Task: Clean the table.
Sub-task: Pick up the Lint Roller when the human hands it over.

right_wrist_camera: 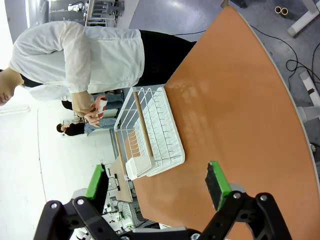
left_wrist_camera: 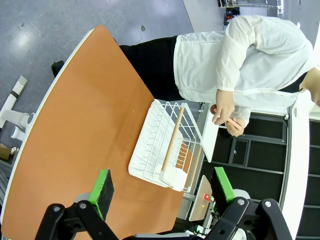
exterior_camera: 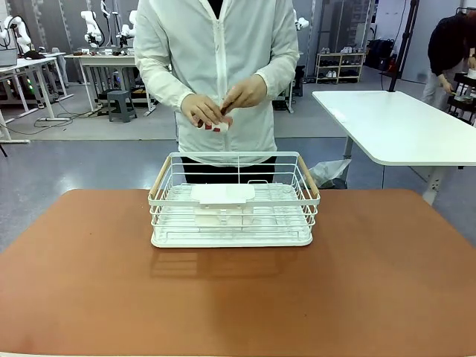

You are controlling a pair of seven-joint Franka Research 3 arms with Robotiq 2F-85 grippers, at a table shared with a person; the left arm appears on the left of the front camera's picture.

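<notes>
Logged left tool [left_wrist_camera: 162, 186] spread wide, nothing between pads [left_wrist_camera: 102, 187]; same for right tool [right_wrist_camera: 156, 184]. Sighted both short of white wire basket [exterior_camera: 230, 236], above reddish-brown table [exterior_camera: 111, 282] bearing basket and stretching bare around it. Spotted person's hands [exterior_camera: 202, 110] beyond basket, pinching small red-and-white item [exterior_camera: 219, 127].

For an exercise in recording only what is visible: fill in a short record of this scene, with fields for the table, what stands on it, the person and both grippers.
Table: reddish-brown matte top
On it: white wire basket with wooden handles, at the middle, toward the far edge
Person: stands at the far side behind the basket, in a white jacket
Hands: together at waist height, holding a small red-and-white item, too small to identify
Left gripper: above the table, jaws open, holding nothing
Right gripper: above the table, jaws open, holding nothing
</notes>
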